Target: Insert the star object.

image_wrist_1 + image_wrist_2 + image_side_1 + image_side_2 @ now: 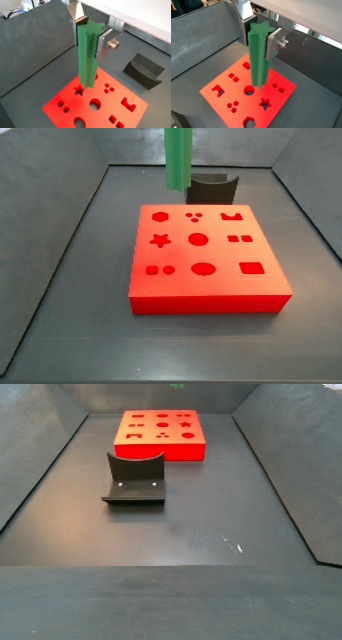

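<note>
Held upright in the gripper (pixel 90 30), jaws clamped on the green star object (pixel 88 55), hanging above the red block (pixel 207 293), star-shaped hole (pixel 160 241) unfilled, alignment and lowering left.

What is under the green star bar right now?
The star object, clamped upright in the gripper, hangs over the red block. The patch directly beneath its lower end is covered in both wrist views.

lab test cell | grey walled bin (pixel 40 454) | end effector (pixel 91 36) above
</note>
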{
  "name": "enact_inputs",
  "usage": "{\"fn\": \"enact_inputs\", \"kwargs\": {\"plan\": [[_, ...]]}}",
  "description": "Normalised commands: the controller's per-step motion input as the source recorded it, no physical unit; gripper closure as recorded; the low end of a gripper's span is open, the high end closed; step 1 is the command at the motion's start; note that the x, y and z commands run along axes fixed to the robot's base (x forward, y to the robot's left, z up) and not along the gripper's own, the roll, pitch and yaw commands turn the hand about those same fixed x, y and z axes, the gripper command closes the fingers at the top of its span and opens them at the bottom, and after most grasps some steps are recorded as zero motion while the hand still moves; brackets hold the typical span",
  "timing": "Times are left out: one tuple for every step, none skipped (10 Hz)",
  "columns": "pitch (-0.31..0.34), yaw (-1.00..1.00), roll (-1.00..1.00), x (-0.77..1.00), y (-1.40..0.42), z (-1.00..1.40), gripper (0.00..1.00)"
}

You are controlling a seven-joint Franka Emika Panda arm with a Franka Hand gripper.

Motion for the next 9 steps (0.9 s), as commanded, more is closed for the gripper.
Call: {"fn": "enact_inputs", "kwargs": {"plan": [[-0.157, -0.38, 0.00, 0.00, -0.03, -0.31, 1.00], [-0.193, -0.95, 0.01, 0.03, 0.00, -0.50, 1.00], [-0.134, -0.98, 0.04, 0.06, 0.00, -0.48, 1.00], [-0.133, -0.99, 0.04, 0.06, 0.00, -0.47, 1.00], [-0.129, -0.99, 0.04, 0.06, 0.00, -0.47, 1.00], [-0.137, -0.98, 0.11, 0.04, 0.00, -0.37, 1.00], [-0.080, -0.54, 0.17, -0.19, -0.08, -0.03, 1.00], [0.000, -0.07, 0.15, -0.04, -0.14, 0.00, 1.00], [0.000, 0.00, 0.00, 0.06, 0.00, -0.02, 1.00]]}}
